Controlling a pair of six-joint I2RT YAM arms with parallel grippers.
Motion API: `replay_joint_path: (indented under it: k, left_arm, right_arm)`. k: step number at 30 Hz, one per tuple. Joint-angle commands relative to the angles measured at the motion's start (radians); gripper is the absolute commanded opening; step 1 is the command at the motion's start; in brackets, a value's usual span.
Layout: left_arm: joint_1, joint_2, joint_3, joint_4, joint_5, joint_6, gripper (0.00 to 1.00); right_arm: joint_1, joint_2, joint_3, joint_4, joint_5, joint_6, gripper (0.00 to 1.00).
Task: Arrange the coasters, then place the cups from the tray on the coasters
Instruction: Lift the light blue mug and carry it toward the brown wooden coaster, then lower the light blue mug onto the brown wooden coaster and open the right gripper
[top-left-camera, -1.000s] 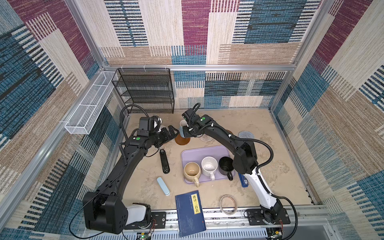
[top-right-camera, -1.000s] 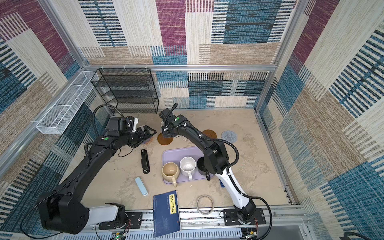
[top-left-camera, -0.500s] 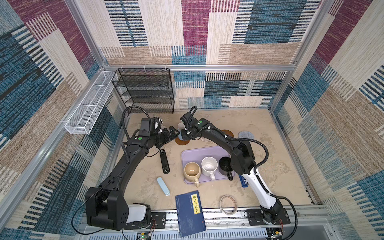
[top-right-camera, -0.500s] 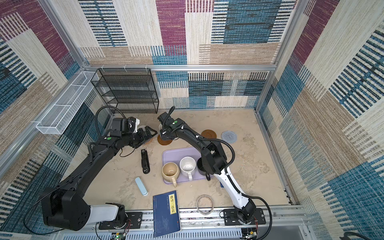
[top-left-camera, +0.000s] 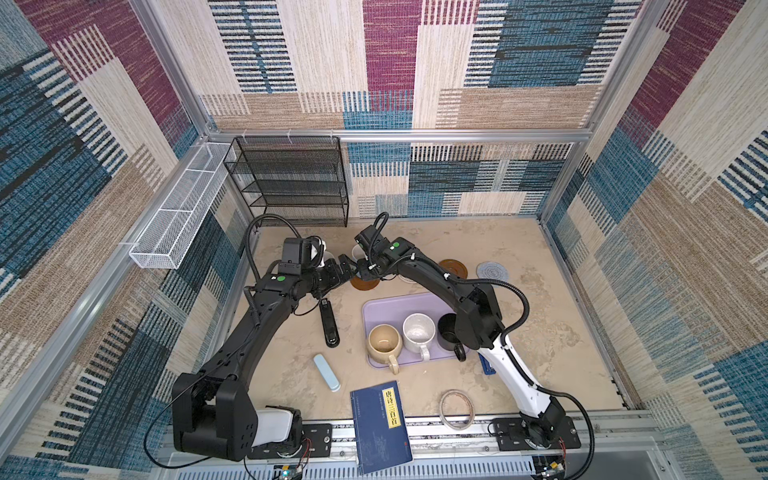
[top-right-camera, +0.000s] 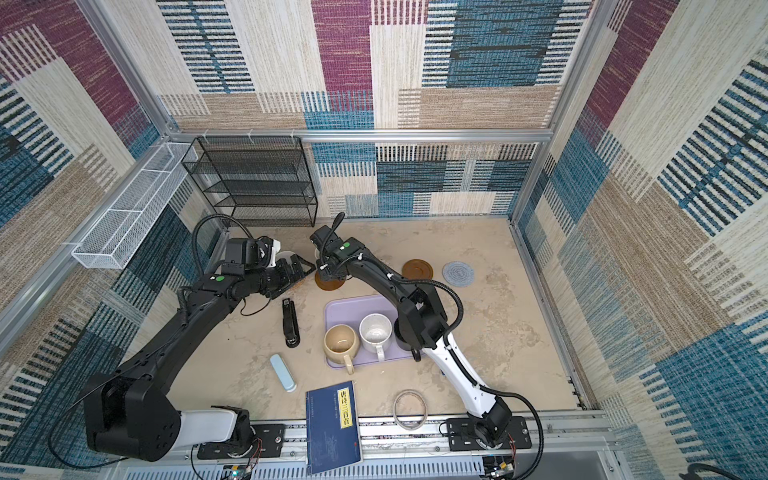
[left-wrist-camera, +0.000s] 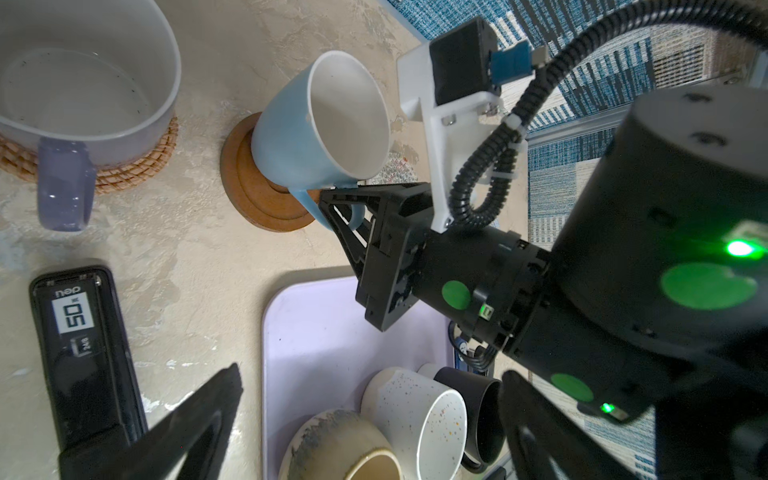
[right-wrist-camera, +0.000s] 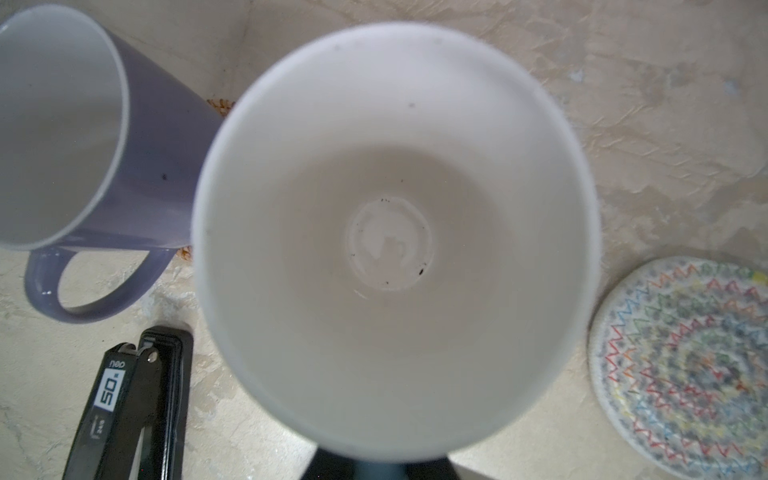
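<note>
Gaping wide and empty, the left pincer (top-left-camera: 347, 268) hovers near the lilac mug (left-wrist-camera: 83, 83), which sits on the rattan coaster (left-wrist-camera: 137, 166). To its right, the right pincer (left-wrist-camera: 338, 203) is clamped on the handle of the blue mug (left-wrist-camera: 316, 124), tilted with its base on a brown coaster (left-wrist-camera: 249, 195). In front of that pincer, the tray (top-left-camera: 382, 307) holds three more mugs (top-left-camera: 417, 332).

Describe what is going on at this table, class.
The right gripper holds the light blue mug by its handle at a dark brown coaster. The left gripper hangs open and empty beside it. The lilac mug stands on the rattan coaster; the beige mug, speckled white mug and black mug sit on the tray.
</note>
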Motion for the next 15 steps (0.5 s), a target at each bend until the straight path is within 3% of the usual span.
replay_joint_path:
  k: [1,10,15]
  left_arm:
    - [0.000,-0.007,-0.007,0.032,0.005,-0.010,1.00]
    - [0.001,-0.010,-0.020,0.041,0.007,-0.017,1.00]
    - [0.000,-0.010,-0.032,0.057,0.016,-0.031,1.00]
  right_arm:
    - [0.007,-0.017,0.009,-0.011,0.026,0.000,0.00]
    - [0.010,-0.020,0.014,-0.023,0.036,0.000,0.00]
    - [0.010,-0.009,0.035,-0.041,0.008,-0.001,0.12]
